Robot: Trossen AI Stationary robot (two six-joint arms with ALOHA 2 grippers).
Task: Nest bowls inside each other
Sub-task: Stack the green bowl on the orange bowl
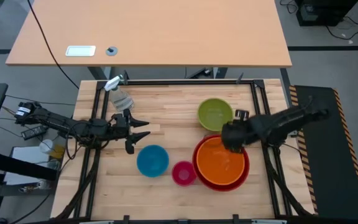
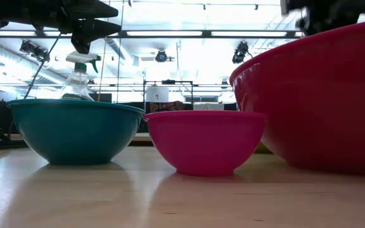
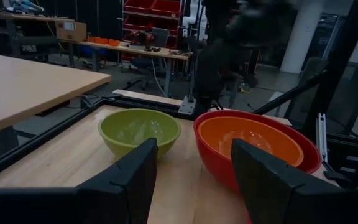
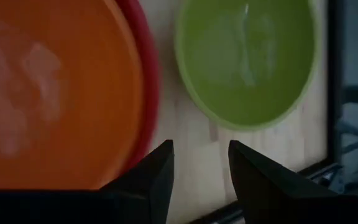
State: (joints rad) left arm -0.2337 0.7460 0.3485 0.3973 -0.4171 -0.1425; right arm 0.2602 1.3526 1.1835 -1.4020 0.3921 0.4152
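An orange bowl (image 1: 221, 160) sits nested inside a red bowl (image 1: 202, 177) at the right of the table. A green bowl (image 1: 215, 114) stands on its base just beyond them, toward the far edge. A blue bowl (image 1: 152, 160) and a small pink bowl (image 1: 183, 173) stand side by side near the middle. My right gripper (image 4: 201, 149) hangs open, pointing steeply down above the gap between the red bowl's rim (image 4: 146, 74) and the green bowl (image 4: 247, 62). It holds nothing. My left gripper (image 3: 194, 149) waits open and level at the table's left, facing the bowls.
A clear spray bottle (image 1: 118, 93) stands at the far left corner, just beyond my left gripper. A black frame (image 1: 185, 81) runs round the wooden table. Bare wood lies along the near edge and between the spray bottle and the green bowl.
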